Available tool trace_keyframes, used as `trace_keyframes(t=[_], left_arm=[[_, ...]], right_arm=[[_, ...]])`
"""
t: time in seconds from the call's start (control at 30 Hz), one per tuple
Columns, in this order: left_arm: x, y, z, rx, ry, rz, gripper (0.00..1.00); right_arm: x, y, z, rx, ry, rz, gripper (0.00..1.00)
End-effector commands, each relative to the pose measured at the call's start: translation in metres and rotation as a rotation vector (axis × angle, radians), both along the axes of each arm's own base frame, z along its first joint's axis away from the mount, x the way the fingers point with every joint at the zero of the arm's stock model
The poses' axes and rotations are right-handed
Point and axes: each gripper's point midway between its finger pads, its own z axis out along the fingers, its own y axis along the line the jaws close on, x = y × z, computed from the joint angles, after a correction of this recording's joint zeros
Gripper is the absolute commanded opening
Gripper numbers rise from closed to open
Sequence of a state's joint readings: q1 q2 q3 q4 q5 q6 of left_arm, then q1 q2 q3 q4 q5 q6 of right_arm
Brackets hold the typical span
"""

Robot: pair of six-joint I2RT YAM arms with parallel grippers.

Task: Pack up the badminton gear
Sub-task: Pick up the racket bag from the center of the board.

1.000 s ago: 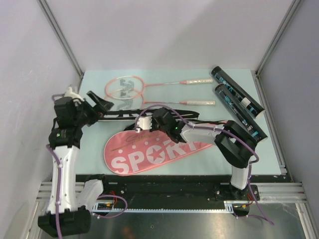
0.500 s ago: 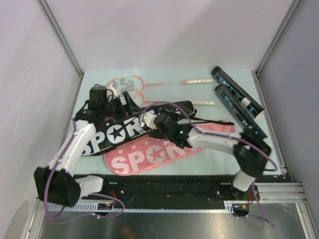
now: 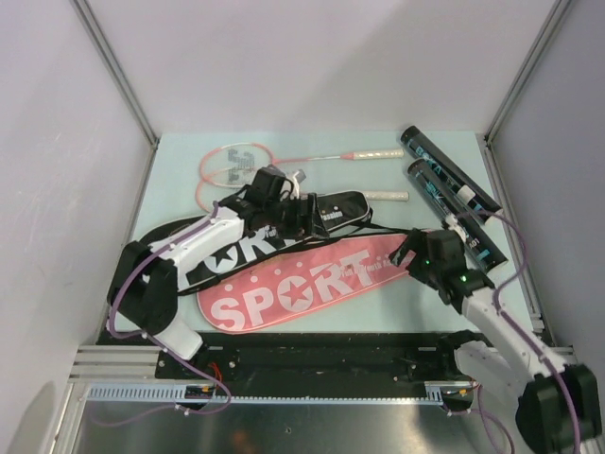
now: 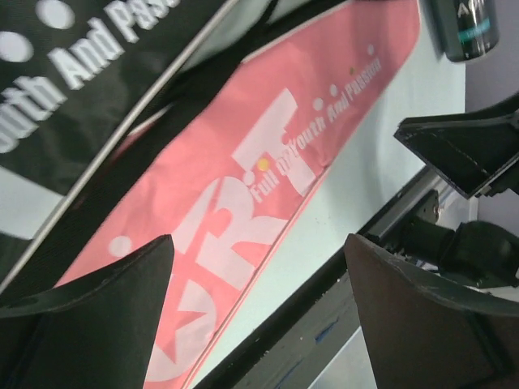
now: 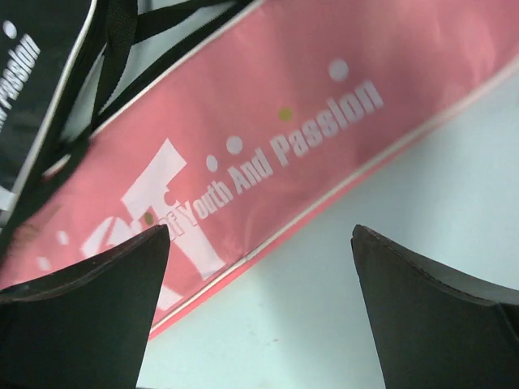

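Pink rackets point(image 3: 227, 168) near the far-left corner lie half hidden behind the left arm, close to the left gripper. The nearer of 2 dark tubes point(image 3: 444, 180) along the right edge is partly covered by the right arm. Both grippers are spread wide and hold nothing. The left gripper point(image 4: 258, 239) hangs over the pink cover point(image 3: 302, 293), and the right gripper point(image 5: 259, 228) is at the cover's narrow end. Teal tabletop point(image 3: 416, 307) shows toward the near edge.
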State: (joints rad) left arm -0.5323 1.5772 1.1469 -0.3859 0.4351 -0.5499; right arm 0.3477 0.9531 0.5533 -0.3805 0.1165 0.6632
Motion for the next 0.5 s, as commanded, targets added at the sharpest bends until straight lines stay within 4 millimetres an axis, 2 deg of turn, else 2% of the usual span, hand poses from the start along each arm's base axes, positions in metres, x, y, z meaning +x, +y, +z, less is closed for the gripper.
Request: trace_keyframes(t=[0.0, 0.07, 0.1, 0.13, 0.2, 0.23, 0.33, 0.4, 0.47], left_arm=[[0.01, -0.029, 0.022, -0.083, -0.072, -0.051, 0.91], [0.012, -0.031, 0.013, -0.076, -0.051, -0.051, 0.93], [0.014, -0.033, 0.014, -0.078, -0.055, -0.051, 0.98], [0.019, -0.032, 0.008, -0.062, -0.048, -0.037, 1.0], [0.025, -0.036, 0.01, -0.066, -0.055, -0.033, 1.0], [0.026, -0.039, 0.004, -0.06, -0.039, -0.038, 1.0], [0.031, -0.047, 0.006, -0.075, -0.035, -0.054, 0.98], [0.034, -0.05, 0.003, -0.059, -0.052, -0.067, 0.98], [0.037, -0.046, -0.001, -0.024, -0.067, -0.035, 0.99]], right_arm=[[0.0, 0.009, 0.013, 0.443, -0.034, -0.22, 0.98], [0.001, 0.006, 0.006, 0.513, -0.038, -0.24, 0.97], [-0.001, 0.001, -0.01, 0.562, -0.022, -0.285, 0.96], [-0.003, -0.002, -0.016, 0.583, -0.012, -0.312, 0.95], [0.0, -0.004, -0.023, 0.62, -0.056, -0.326, 0.95], [-0.001, -0.005, -0.028, 0.635, -0.064, -0.345, 0.94], [-0.003, -0.012, -0.044, 0.648, -0.06, -0.425, 0.87], [-0.001, -0.016, -0.046, 0.65, -0.089, -0.455, 0.84], [-0.004, -0.021, -0.06, 0.615, -0.061, -0.509, 0.77]])
